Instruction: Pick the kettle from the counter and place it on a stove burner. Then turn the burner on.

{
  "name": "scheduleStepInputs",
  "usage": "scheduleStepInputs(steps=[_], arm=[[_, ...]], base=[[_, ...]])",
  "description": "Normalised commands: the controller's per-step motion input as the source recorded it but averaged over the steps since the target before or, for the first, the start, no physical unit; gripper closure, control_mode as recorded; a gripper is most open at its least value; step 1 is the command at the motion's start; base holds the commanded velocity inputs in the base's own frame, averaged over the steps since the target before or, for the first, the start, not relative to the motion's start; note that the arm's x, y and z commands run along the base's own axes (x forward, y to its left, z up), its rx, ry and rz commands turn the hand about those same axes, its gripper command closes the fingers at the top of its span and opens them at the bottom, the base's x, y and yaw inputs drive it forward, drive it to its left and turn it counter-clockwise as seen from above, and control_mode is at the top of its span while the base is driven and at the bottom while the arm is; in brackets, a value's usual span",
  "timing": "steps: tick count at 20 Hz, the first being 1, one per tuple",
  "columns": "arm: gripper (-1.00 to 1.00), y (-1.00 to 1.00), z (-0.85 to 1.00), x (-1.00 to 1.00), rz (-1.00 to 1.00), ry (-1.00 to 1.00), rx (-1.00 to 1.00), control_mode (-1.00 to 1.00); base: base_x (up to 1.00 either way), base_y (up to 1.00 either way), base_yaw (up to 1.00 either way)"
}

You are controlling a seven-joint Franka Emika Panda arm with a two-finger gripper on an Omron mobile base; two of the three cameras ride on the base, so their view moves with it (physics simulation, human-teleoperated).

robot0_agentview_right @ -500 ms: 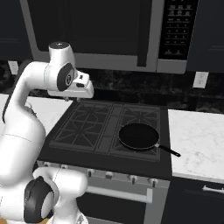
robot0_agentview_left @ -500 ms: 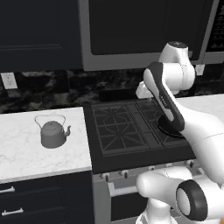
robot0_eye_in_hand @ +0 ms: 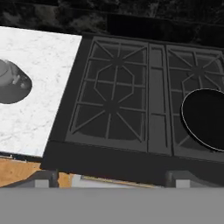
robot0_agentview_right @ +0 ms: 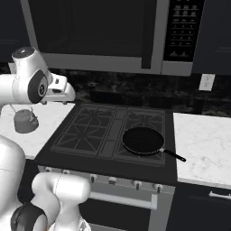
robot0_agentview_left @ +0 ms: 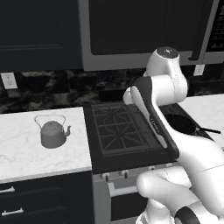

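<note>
The kettle (robot0_agentview_left: pixel 52 134), small and grey with a wire arch handle, stands upright on the white marble counter (robot0_agentview_left: pixel 24 153) left of the stove. It also shows behind my arm (robot0_agentview_right: pixel 24 121) and at the left edge of the hand view (robot0_eye_in_hand: pixel 12 84). My gripper (robot0_eye_in_hand: pixel 113 177) hangs above the stove's left burners (robot0_eye_in_hand: pixel 113 105), to the right of the kettle and well apart from it. Its two fingertips (robot0_eye_in_hand: pixel 45 177) stand wide apart with nothing between them, so it is open. The white hand (robot0_agentview_right: pixel 62 94) is high over the stove's left rear corner.
A flat black frying pan (robot0_agentview_right: pixel 143 140) sits on the front right burner, its handle pointing right. A row of knobs (robot0_agentview_right: pixel 113 180) runs along the stove front. More marble counter (robot0_agentview_right: pixel 203 144) lies to the right, and a microwave (robot0_agentview_right: pixel 113 31) hangs overhead.
The hand has swung a little to the left over the stove, toward the kettle's side. The kettle and the pan have not moved.
</note>
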Motion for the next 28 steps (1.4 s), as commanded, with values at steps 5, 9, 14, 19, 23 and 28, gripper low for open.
scheduleStepInputs(steps=[5,9,14,19,23,28], arm=[[-1.00,1.00,-0.01,-0.73,0.01,-0.33,0.00,-1.00],[-1.00,1.00,-0.08,-0.44,0.08,-0.16,-0.03,-1.00],[-1.00,1.00,-0.04,-0.04,0.08,-0.06,-0.13,-1.00],[-1.00,1.00,-0.01,0.00,0.21,0.02,-0.30,-1.00],[-1.00,0.95,-0.13,0.19,0.30,0.14,-0.35,-1.00],[-1.00,0.26,0.00,0.96,0.18,0.38,-0.20,-1.00]], base=[[0.00,0.00,0.00],[0.00,0.00,0.00],[0.00,0.00,0.00],[0.00,0.00,0.00],[0.00,0.00,0.00],[0.00,0.00,0.00]])
